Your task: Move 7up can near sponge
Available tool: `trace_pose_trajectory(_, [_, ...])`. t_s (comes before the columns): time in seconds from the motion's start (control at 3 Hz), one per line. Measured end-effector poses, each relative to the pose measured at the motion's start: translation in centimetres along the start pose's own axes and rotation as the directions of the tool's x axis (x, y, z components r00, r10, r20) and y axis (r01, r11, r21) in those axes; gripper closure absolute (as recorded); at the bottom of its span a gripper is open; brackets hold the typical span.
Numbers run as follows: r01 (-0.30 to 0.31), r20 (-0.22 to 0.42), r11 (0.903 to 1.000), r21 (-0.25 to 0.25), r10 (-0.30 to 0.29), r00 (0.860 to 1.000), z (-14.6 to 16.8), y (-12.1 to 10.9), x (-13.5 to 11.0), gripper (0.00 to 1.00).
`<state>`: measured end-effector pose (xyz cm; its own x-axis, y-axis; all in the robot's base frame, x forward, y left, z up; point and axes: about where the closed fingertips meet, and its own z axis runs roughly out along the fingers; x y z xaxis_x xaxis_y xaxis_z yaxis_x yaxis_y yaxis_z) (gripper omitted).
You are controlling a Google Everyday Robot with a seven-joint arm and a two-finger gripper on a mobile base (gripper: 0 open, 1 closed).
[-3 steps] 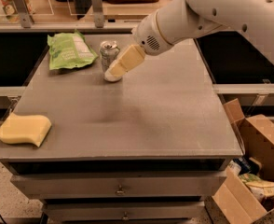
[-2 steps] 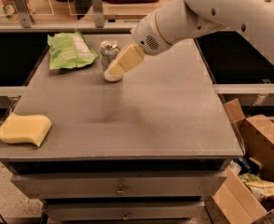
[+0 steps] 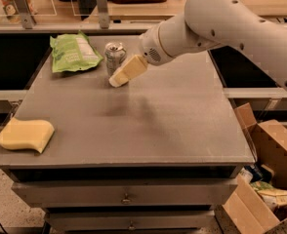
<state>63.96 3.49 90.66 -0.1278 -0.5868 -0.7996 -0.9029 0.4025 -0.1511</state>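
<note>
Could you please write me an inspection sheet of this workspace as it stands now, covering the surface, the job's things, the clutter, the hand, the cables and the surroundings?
Surface: grey table, flat, with drawers below.
Job's things: 7up can stands upright near the far side, left of centre; sponge lies at the near left corner, well apart from the can.
Clutter: green snack bag lies flat, just left of the can.
Hand: the hand points down-left, close beside the can on its near right; contact cannot be told.
Cables: nothing seen on the table.
Surroundings: open cardboard boxes on the floor to the right.
</note>
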Motion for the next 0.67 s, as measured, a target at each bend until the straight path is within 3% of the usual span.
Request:
trace_pose_trajectory(0.33, [-0.022,0.043,0.999,0.039,0.02,0.999,1.9,-1.6,1.8,0.0])
trace_pose_trajectory(0.67, [-0.048,0.136,0.9973,0.057,0.04,0.99,3.2,-3.1,3.2,0.0])
